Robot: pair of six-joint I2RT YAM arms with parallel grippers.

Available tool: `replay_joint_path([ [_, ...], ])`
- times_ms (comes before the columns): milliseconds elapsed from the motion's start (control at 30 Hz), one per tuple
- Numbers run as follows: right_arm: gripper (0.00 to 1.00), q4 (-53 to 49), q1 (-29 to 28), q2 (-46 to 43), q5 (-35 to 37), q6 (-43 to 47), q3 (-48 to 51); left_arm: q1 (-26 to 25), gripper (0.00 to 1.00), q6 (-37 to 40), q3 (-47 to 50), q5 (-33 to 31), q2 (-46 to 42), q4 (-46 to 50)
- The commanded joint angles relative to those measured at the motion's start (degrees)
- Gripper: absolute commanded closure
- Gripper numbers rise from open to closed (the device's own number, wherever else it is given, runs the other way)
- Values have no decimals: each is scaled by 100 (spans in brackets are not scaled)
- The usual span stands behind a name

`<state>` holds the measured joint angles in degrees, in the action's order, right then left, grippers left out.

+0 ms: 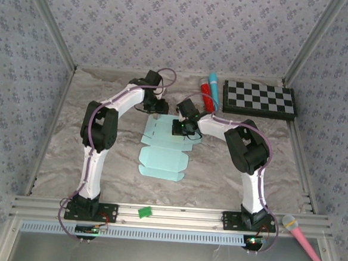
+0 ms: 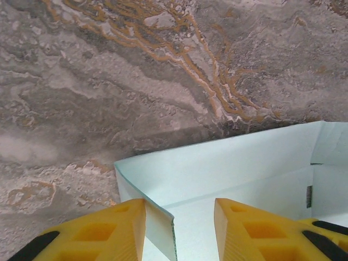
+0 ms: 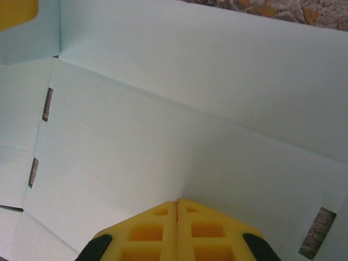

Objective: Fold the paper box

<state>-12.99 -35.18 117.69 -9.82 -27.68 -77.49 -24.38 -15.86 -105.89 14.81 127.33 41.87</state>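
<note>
We judge the fold to be at an early stage. The paper box (image 1: 163, 156) lies at the middle of the table (image 1: 71, 141), between the two arms, and most of it is a flat sheet with its near panels and tabs spread out. At its far edge one panel stands up as a wall. The left gripper (image 2: 179, 217) has its jaws released, astride a corner of that raised panel. The right gripper (image 3: 178, 202) has its jaws clenched on nothing, its tip apparently pressing the flat panel near the crease. The other walls, the end flaps and the tabs for the slits all seem left to do.
</note>
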Motion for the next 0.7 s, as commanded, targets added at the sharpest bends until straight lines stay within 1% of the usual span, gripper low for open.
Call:
replay_joint_path([
  [0, 100, -72, -7, 246, -19, -100, 104, -58, 62, 84, -216, 356, 184, 58],
  [300, 100, -54, 3, 203, -28, -102, 169, -58, 62, 67, -412, 325, 355, 169],
  [567, 100, -36, 37, 158, -11, -91, 238, -49, 62, 118, -551, 190, 141, 291],
  [667, 100, -32, 54, 134, -2, -77, 256, -49, 62, 149, -730, 10, -35, 346],
])
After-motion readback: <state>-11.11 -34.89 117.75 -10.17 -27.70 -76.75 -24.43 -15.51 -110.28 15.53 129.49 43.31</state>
